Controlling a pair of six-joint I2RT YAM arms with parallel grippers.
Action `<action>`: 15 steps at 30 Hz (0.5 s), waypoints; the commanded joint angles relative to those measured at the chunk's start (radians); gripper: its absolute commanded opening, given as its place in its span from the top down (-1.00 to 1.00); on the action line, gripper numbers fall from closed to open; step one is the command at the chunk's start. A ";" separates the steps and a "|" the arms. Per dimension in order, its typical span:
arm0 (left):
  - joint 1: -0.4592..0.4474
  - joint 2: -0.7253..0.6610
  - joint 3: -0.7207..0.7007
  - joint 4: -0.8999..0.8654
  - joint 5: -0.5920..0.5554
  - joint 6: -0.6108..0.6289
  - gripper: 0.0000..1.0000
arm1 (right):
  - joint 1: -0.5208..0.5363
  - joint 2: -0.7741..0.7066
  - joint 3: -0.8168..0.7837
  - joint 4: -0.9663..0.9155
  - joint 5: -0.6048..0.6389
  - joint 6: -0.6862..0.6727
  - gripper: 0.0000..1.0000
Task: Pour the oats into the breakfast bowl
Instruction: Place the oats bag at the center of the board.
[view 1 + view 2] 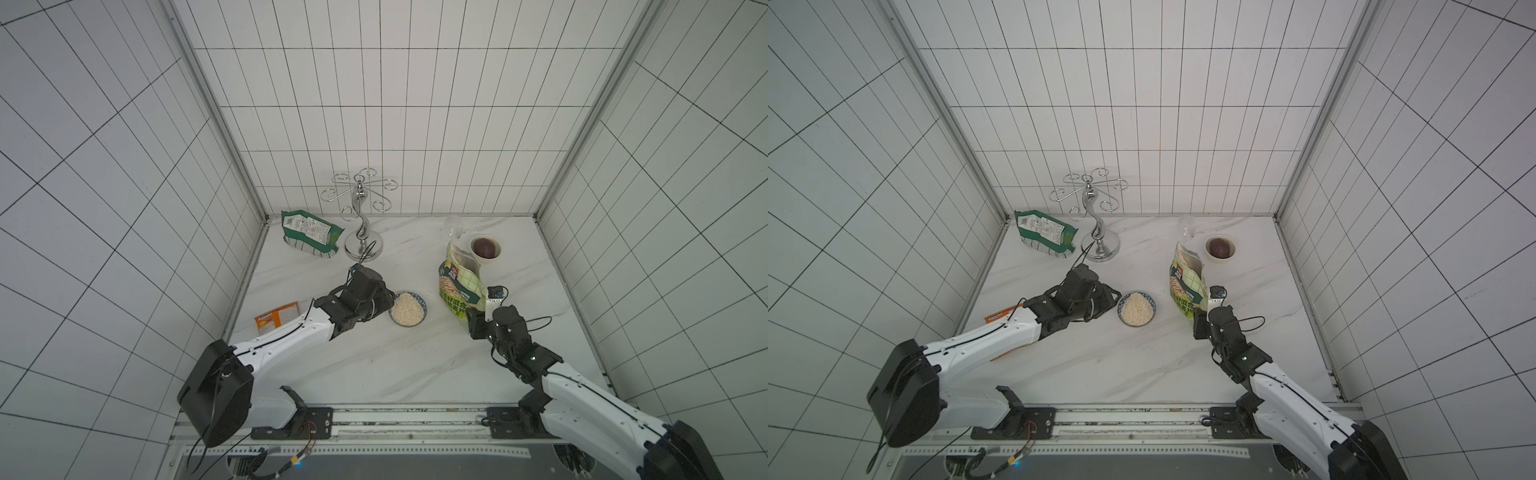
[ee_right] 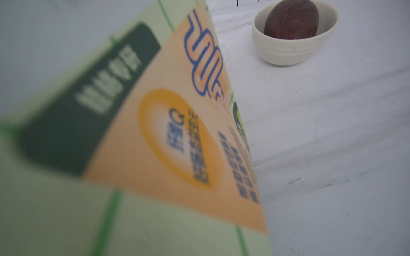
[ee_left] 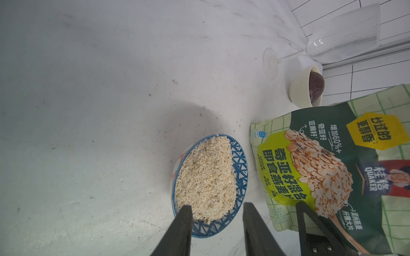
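The oats (image 3: pixel 206 177) lie heaped in the breakfast bowl (image 3: pixel 240 168), the pile reaching about to the dark blue rim. The bowl sits near the middle of the tabletop (image 1: pixel 374 365), so the pouring looks done. Just beside it the oat pouch (image 1: pixel 459 286) stands upright, its mouth seemingly open at the top. The left end effector (image 3: pixel 216 206) has its fingers apart, one over the oats at the near rim and one outside the wall, clamped on nothing. The right end effector (image 1: pixel 473 322) is against the pouch's lower edge; I cannot tell whether it grips the pouch or is free of it, since the right wrist view shows only blurred packaging. The step in hand is probably leaving the pouch standing: part the fingers fully and draw straight back with no sideways drag, because a light open pouch could tip toward the full bowl. The left side should lift clear before swinging, lest a finger catch the rim and spill flakes. Near the pouch, behind it, are a small white bowl (image 1: pixel 472 249) holding a dark fruit and a clear stemmed glass (image 1: pixel 454 227), the one fragile obstacle. Well apart sit a chrome rack (image 1: pixel 361 245), a darker green bag (image 1: pixel 309 235) and an orange packet (image 1: pixel 277 318).
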 commanded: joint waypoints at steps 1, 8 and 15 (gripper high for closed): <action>-0.006 0.020 0.017 0.000 -0.022 -0.005 0.20 | -0.001 -0.058 0.005 -0.010 0.011 0.044 -0.11; -0.012 0.032 0.029 0.001 -0.021 -0.003 0.19 | 0.014 -0.218 0.097 -0.296 0.004 0.048 -0.97; -0.028 0.050 0.057 0.002 -0.003 0.014 0.19 | 0.029 -0.190 0.447 -0.775 -0.065 0.014 -0.98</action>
